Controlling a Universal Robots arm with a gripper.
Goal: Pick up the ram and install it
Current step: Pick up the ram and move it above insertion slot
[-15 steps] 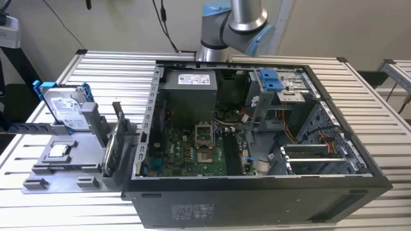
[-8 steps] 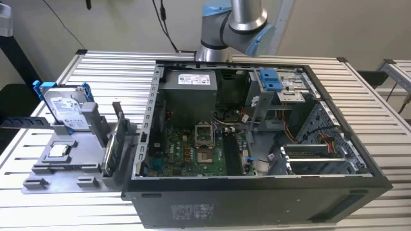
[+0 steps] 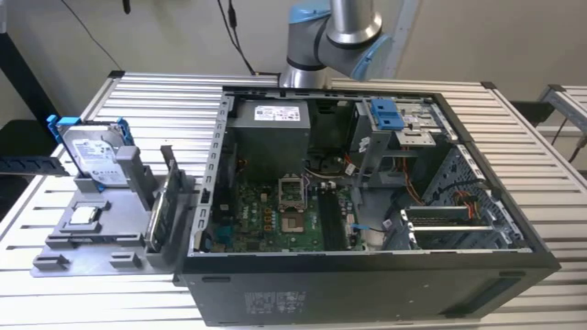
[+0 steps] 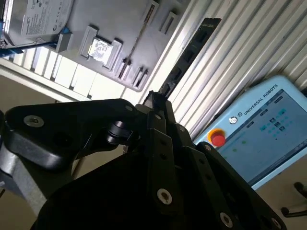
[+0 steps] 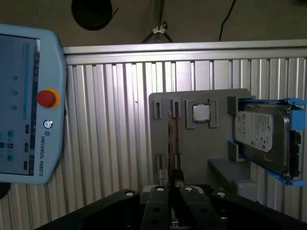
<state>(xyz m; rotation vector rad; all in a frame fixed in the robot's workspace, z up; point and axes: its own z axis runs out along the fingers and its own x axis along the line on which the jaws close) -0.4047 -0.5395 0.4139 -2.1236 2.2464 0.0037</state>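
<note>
**At the claw: ram pinched, held out over the table slats**

Second wrist view: claw [image 4: 156, 103] is pressed together on one end of the ram [image 4: 192, 52]. The dark stick runs straight out from the fingertips, its black chips showing, with its free end over the bare slats of the table [image 4: 240, 43] beside the gray tray [image 4: 120, 28]. First wrist view: claw [image 5: 172, 189] sits high over the table, with the tray [image 5: 192, 158] ahead of it. I cannot tell the ram from the tray's slot lines there.

Tray contents, exterior view: gray tray [image 3: 82, 240] lies on the table [image 3: 156, 96], at the exterior view's left of the case.
- Hard drive [image 3: 92, 155] in its blue frame, standing tilted in a cradle at the far end; also seen in both wrist views [image 4: 43, 17] [image 5: 264, 134].
- Processor chip [image 3: 84, 215] flat in a square recess; also [image 4: 100, 48] [image 5: 201, 112].
- Circuit card [image 3: 158, 216] standing on edge in a slot on the side nearest the case.

Case contents: computer case [image 3: 367, 289] lies on its side, panel off.
- Green motherboard [image 3: 275, 213] on the floor.
- Gray power supply [image 3: 271, 130] at the far wall.
- Blue-tabbed drive bay [image 3: 390, 113] to the exterior view's right of it.

Arm [image 3: 335, 34] rises behind the case. Teach pendant [image 5: 24, 105] with a red button shows beside the slats, also [image 4: 268, 129].
</note>
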